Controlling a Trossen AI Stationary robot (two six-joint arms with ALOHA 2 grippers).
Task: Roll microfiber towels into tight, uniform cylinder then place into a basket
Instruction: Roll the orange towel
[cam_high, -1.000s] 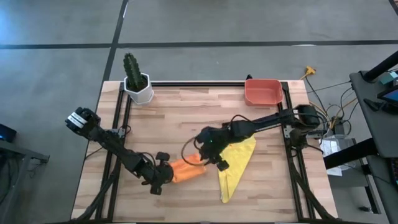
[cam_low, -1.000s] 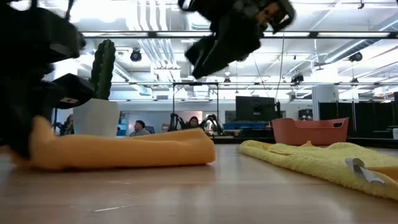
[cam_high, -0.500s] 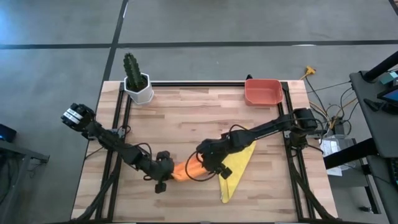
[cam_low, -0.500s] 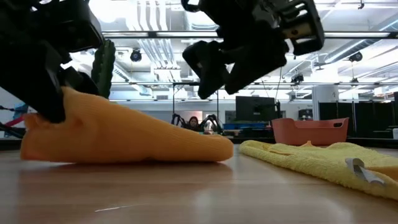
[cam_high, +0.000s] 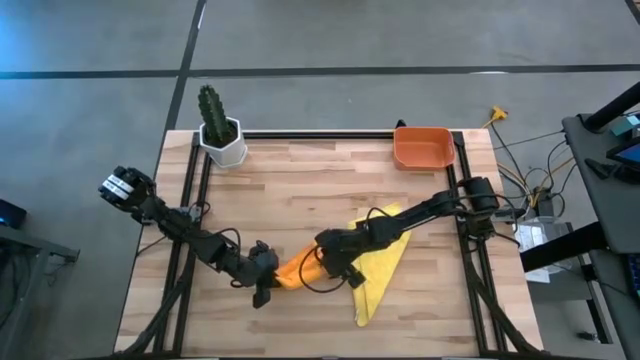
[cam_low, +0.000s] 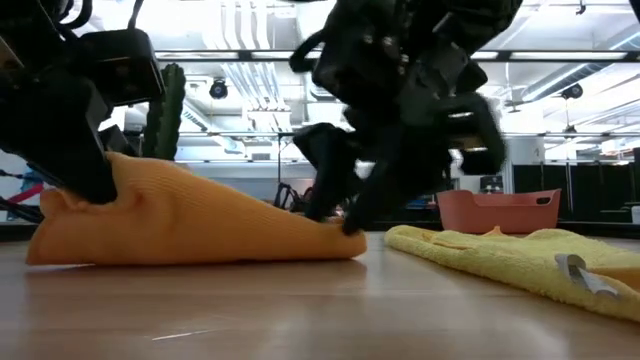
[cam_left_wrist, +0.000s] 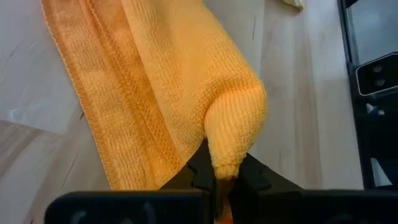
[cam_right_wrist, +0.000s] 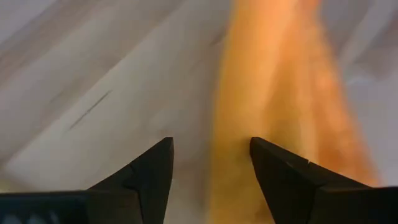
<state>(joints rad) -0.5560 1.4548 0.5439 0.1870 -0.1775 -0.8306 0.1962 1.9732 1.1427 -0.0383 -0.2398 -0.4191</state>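
Two claws worked the orange towel (cam_high: 291, 271) near the front of the worktop (cam_high: 300, 180).
The left claw (cam_high: 264, 283) was clamped on the towel's left end, lifting it into a loose wedge, while the right claw (cam_high: 322, 268) came down at the right end with its fingers (cam_right_wrist: 149, 174) apart, the cloth showing just past them. The yellow towel (cam_high: 378, 268) lay flat just to the right, under the right arm, and the basket (cam_high: 422, 147) waited at the far right corner, well apart. To roll well, the right claw probably needed to pin the free end flat and keep the edges lined up; a slack, bunched start would likely give an uneven cylinder.
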